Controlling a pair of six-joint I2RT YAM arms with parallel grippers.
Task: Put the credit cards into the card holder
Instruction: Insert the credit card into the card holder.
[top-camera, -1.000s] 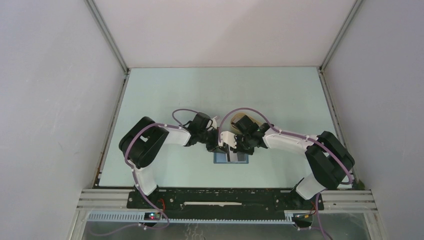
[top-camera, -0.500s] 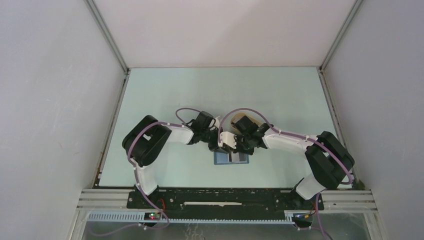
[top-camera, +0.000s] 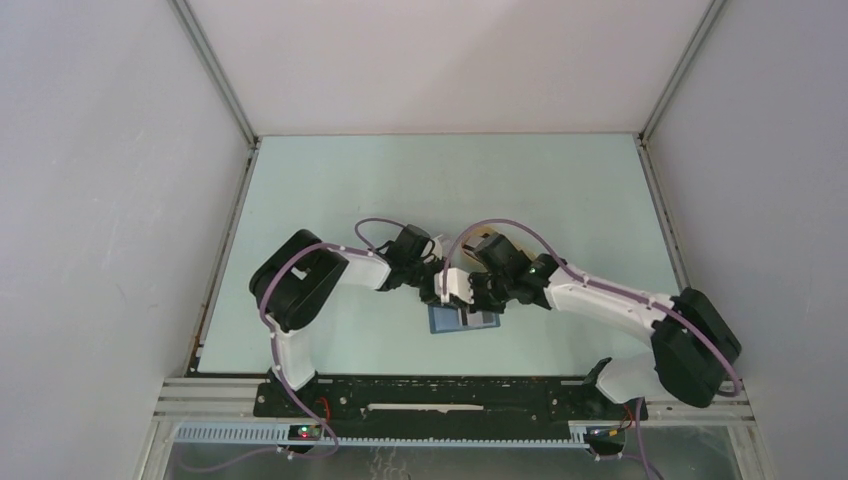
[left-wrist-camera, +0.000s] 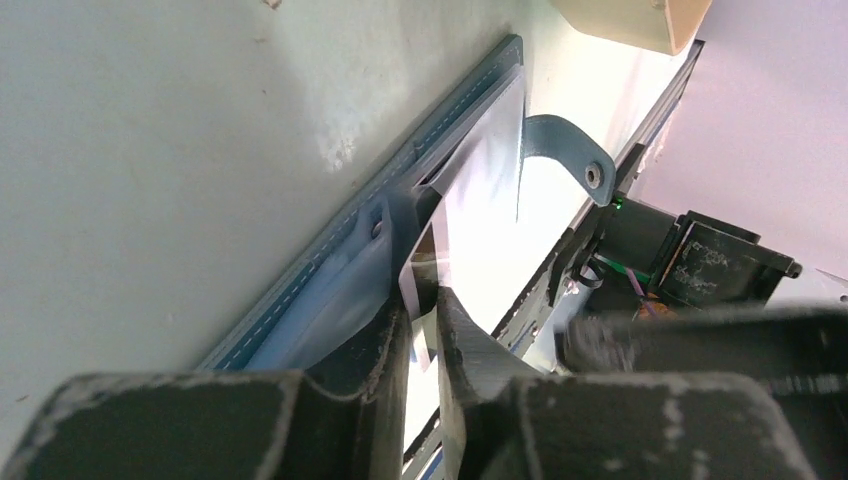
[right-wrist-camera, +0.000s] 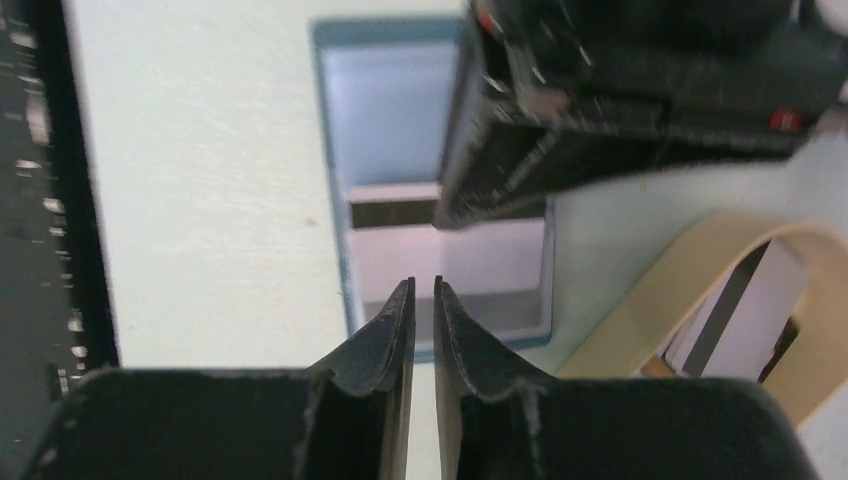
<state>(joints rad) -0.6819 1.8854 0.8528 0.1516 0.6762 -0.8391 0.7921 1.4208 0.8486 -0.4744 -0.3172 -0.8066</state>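
- Left gripper (left-wrist-camera: 425, 300): jaws a narrow slit apart, with the corner of a whitish credit card (left-wrist-camera: 485, 190) at the slit. Whether they pinch it cannot be told.
- Right gripper (right-wrist-camera: 423, 288): jaws parted by a thin gap, grasping nothing, poised over one edge of the card holder (right-wrist-camera: 390, 100).
- Card holder: lies unfolded on the table (top-camera: 400, 180) between both grippers, snap tab (left-wrist-camera: 560, 140) raised; the card sits partly in its pocket.
- Beige tray (right-wrist-camera: 640, 310): just beside the holder, with further cards (right-wrist-camera: 740, 300) inside.
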